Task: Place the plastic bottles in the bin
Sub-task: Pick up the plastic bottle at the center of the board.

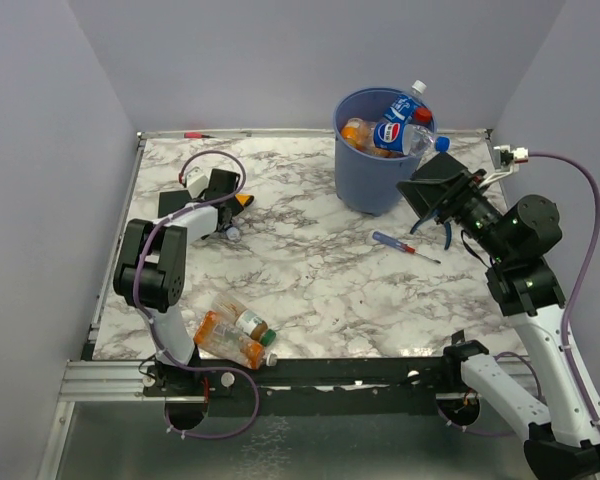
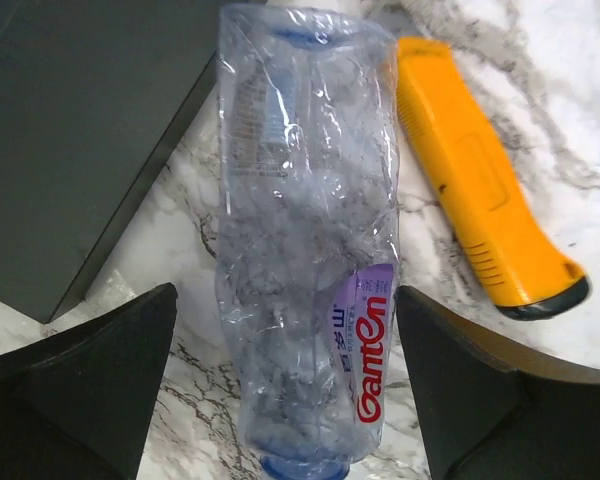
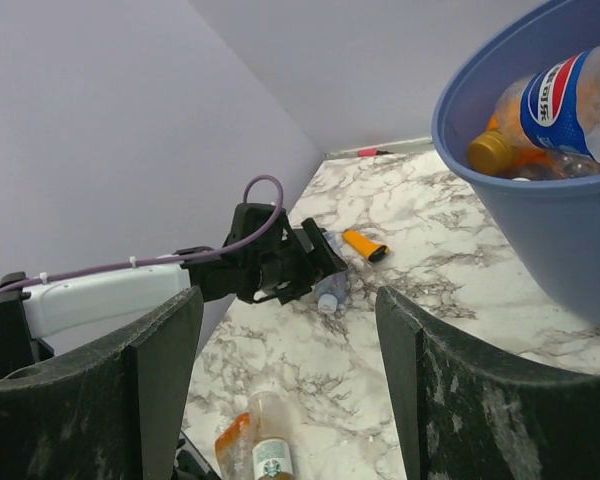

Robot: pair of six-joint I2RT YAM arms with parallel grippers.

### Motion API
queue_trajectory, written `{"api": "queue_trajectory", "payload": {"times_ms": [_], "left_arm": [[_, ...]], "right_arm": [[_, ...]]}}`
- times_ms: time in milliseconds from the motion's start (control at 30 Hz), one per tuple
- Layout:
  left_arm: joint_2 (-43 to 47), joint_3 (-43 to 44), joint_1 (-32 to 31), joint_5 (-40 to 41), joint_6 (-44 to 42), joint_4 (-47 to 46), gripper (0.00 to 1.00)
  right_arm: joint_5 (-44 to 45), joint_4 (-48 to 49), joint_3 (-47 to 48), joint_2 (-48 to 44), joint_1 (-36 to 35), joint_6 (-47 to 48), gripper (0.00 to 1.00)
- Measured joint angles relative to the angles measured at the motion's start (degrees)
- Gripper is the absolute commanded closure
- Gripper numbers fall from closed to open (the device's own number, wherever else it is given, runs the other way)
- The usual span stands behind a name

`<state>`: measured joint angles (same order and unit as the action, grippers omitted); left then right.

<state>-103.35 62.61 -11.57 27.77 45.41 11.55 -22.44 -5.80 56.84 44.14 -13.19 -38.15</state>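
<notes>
A crushed clear plastic bottle point(image 2: 300, 240) with a purple Ganten label and a blue cap lies on the marble table. My left gripper point(image 2: 285, 300) is open and straddles it, one finger on each side. In the top view only its cap end point(image 1: 233, 232) shows under the left gripper point(image 1: 225, 215). Two more bottles point(image 1: 236, 332), one with an orange label, lie at the front left. The blue bin point(image 1: 372, 165) stands at the back and holds several bottles point(image 1: 392, 128). My right gripper point(image 1: 420, 200) is open and empty beside the bin point(image 3: 540, 220).
An orange-handled tool point(image 2: 480, 200) lies right of the crushed bottle. A black slab point(image 2: 60, 130) lies to its left. A red-and-blue screwdriver point(image 1: 405, 246) and blue-handled pliers point(image 1: 448, 232) lie near the right gripper. Walls close in the table on three sides.
</notes>
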Motion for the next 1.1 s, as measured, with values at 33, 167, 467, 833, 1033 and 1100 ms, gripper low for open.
{"api": "queue_trajectory", "payload": {"times_ms": [33, 167, 467, 833, 1033, 1100], "left_arm": [[-0.61, -0.31, 0.0, -0.02, 0.07, 0.0, 0.15], [-1.66, -0.94, -0.04, 0.0, -0.04, -0.28, 0.41], [0.83, -3.72, 0.0, -4.57, 0.46, -3.63, 0.73], [29.53, -12.94, -14.95, -25.83, -7.04, -25.42, 0.81], [37.48, -16.7, -24.63, -35.17, -14.69, -38.86, 0.83], [38.66, -18.08, -26.18, -36.96, -16.5, -40.33, 0.84]], "right_arm": [[-0.02, -0.04, 0.02, 0.09, 0.0, 0.0, 0.27], [-0.11, -0.59, 0.59, 0.2, 0.0, 0.02, 0.27], [-3.56, -0.92, 3.87, 2.62, 0.0, 0.15, 0.27], [-2.14, -4.22, 13.64, 17.53, -15.52, 4.57, 0.19], [2.36, -4.26, 18.71, 23.54, -21.07, 6.78, 0.0], [3.78, -4.28, 20.76, 25.33, -22.01, 7.19, 0.0]]}}
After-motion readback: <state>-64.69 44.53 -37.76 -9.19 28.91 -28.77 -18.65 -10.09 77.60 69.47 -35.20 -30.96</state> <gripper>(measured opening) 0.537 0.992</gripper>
